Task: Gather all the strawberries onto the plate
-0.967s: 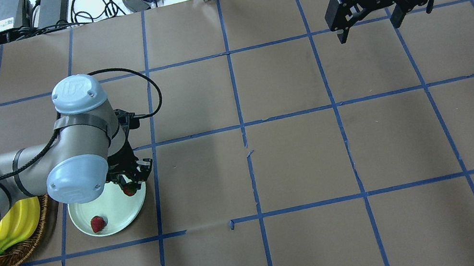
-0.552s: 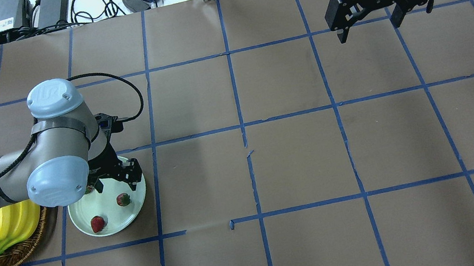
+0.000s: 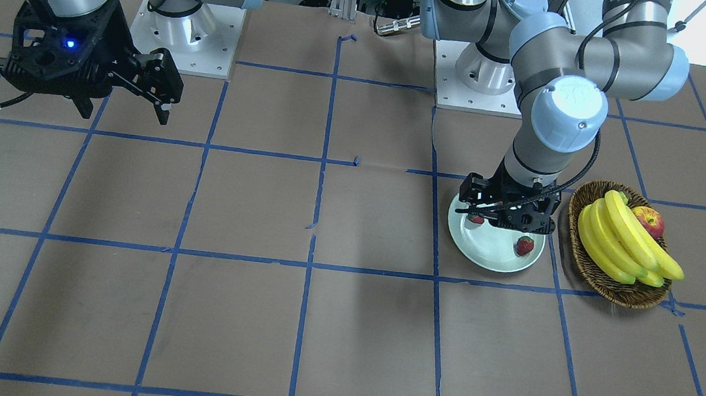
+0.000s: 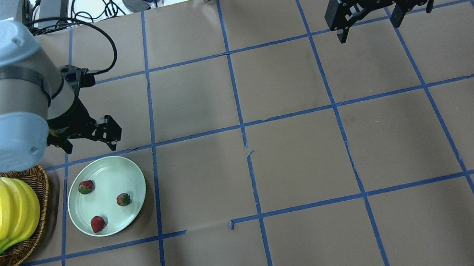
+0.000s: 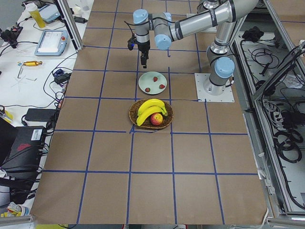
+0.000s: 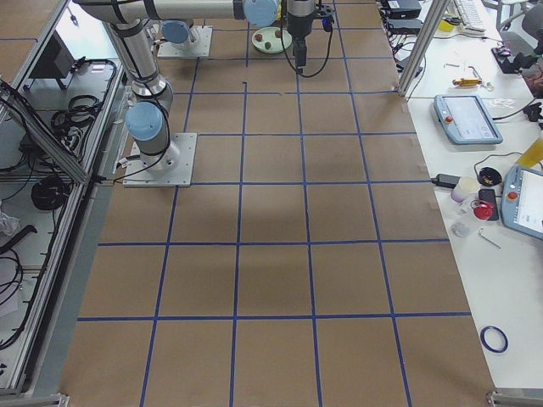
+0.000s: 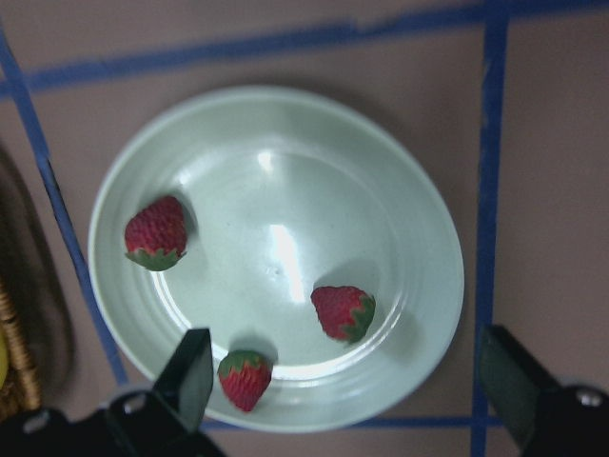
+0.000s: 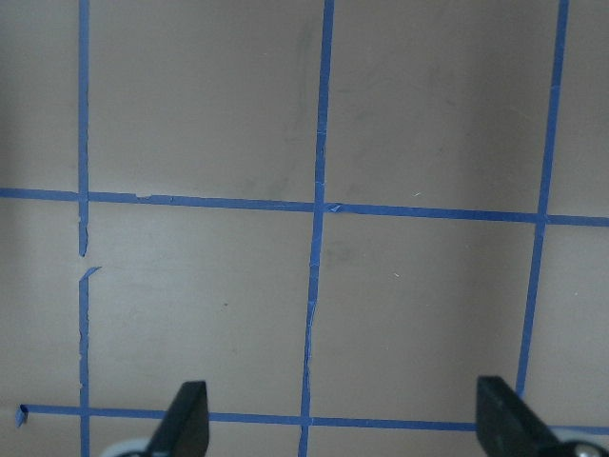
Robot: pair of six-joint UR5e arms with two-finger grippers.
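Strawberries [image 7: 157, 233] on the plate [image 7: 285, 162] look light and squashy, so I'd pinch gently across the middle. Left gripper [image 4: 91, 148] and right gripper [image 4: 368, 30]: jaws spread, empty.

Front-facing view: the left gripper [image 3: 503, 220] masks the plate's [image 3: 491, 257] robot-side rim and, apparently, one strawberry [image 4: 97, 223].

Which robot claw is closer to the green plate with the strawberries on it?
Left. The left claw hangs open right by the far rim of the plate. The right claw is far away on the other side, open and holding nothing.
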